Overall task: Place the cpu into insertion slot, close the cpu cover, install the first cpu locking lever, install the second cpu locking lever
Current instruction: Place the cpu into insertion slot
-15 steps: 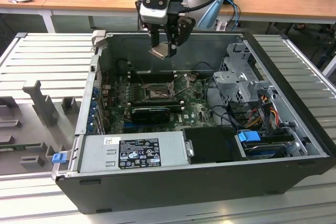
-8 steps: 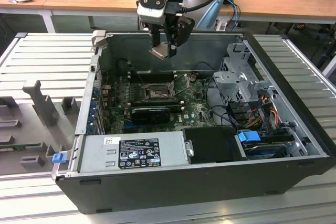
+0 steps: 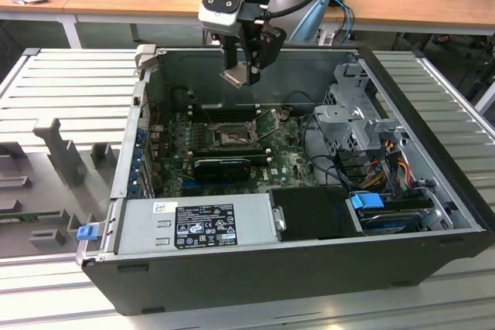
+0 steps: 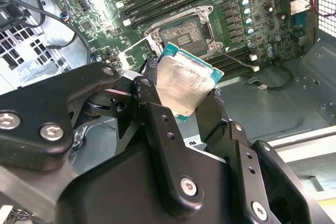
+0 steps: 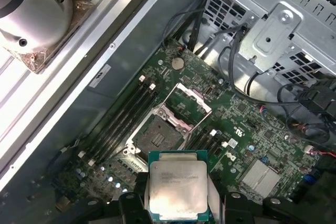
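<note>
My gripper (image 3: 244, 67) hangs above the open computer case, shut on the cpu (image 3: 238, 76), a small square chip with a pale metal top. In both wrist views the cpu (image 5: 177, 188) (image 4: 185, 83) sits between the black fingers (image 4: 157, 114), tilted in the second, with its green rim showing. The insertion slot (image 5: 156, 136) (image 4: 181, 31) (image 3: 232, 139) lies on the green board below the chip, its dark centre bare. The cpu cover (image 5: 192, 101), a silver frame plate, stands swung up beside the slot. The chip is well clear of the slot.
Black memory sticks (image 3: 222, 113) run just behind the slot and a black graphics card (image 3: 223, 166) lies in front of it. A grey power supply (image 3: 197, 223) fills the case front. A metal drive cage (image 3: 352, 117) with cables (image 3: 387, 161) stands at the exterior view's right.
</note>
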Robot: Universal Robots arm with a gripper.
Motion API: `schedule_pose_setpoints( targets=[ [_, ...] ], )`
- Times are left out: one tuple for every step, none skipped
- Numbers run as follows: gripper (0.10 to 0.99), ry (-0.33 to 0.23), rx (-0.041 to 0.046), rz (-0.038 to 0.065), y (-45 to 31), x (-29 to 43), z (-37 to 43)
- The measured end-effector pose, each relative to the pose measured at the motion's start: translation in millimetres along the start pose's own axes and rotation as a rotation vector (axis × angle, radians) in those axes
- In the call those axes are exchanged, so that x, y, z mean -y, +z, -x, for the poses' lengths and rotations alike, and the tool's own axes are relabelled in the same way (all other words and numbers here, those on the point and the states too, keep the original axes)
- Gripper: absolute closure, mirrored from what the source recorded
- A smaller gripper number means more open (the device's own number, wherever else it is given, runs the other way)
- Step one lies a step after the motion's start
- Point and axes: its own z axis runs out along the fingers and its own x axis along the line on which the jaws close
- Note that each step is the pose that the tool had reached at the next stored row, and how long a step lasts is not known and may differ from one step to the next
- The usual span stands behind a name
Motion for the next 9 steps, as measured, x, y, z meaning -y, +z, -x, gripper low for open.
schedule_pose_setpoints(
  targets=[
    [0.557, 0.008, 0.0008, 0.000, 0.0, 0.0, 0.0],
    [0.557, 0.023, 0.0021, 0.000, 0.1, 0.0, 0.0],
    [0.557, 0.035, 0.0032, 0.001, 0.2, 0.0, 0.0],
    [0.557, 0.046, 0.0042, 0.001, 0.3, 0.0, 0.0],
    [0.557, 0.056, 0.0051, 0.001, 0.4, 0.0, 0.0],
    [0.557, 0.067, 0.0060, 0.001, 0.5, 0.0, 0.0],
    [0.557, 0.086, 0.0077, 0.001, 0.7, 0.1, 0.0],
    [0.557, 0.107, 0.0096, 0.002, 0.8, 0.1, 0.0],
    [0.557, 0.121, 0.0109, 0.002, 0.9, 0.1, 0.0]
  ],
)
